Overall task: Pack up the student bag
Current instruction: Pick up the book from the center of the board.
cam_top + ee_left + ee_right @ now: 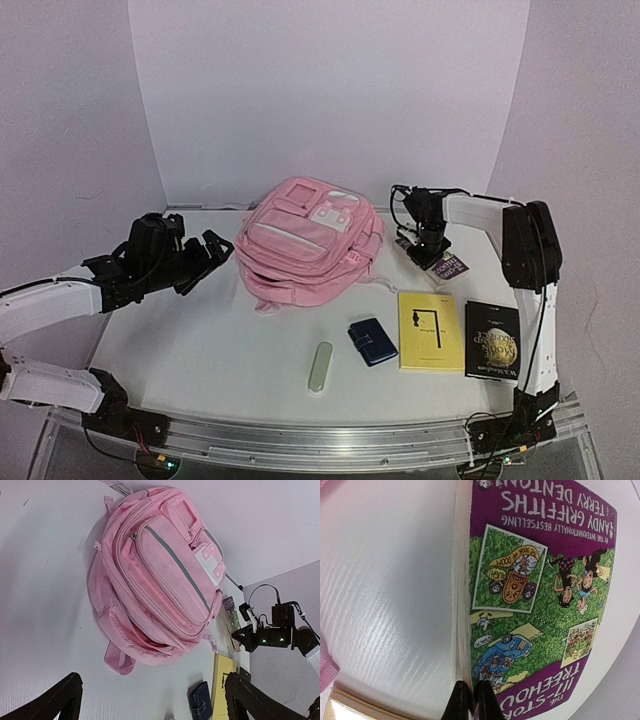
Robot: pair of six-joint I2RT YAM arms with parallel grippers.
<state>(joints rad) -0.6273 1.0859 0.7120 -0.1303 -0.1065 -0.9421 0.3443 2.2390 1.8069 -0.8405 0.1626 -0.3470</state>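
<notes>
Plainly, the student bag [308,240] [160,580] lies flat at the middle of the bench's far edge. Its front pockets face up and its main compartment is unzipped at the near end as far as we can see. The left gripper [205,255] [152,702] hovers above the white bench [200,350] on the left side, pointed at the bag. Its jaws are spread wide with nothing between them, and it is clear of the fabric. The right gripper [430,250] [471,694] is down toward the far right corner, at the Treehouse storybook [445,268] [535,590]. That book has a purple and green cover and lies just right of the bag. In the right wrist view we see the two dark fingers [457,702] drawn almost together at the book's long edge. They appear to pinch the cover there, though the contact itself sits at the bottom margin of that view and we cannot be sure. Along the right side toward the near edge, a yellow book [430,330] [222,680] and a black book [492,340] lie side by side, close together. A navy wallet [372,341] [200,702] rests just left of the yellow book. A pale green case [320,367] lies near it, closer to the near edge and about midway along it.
</notes>
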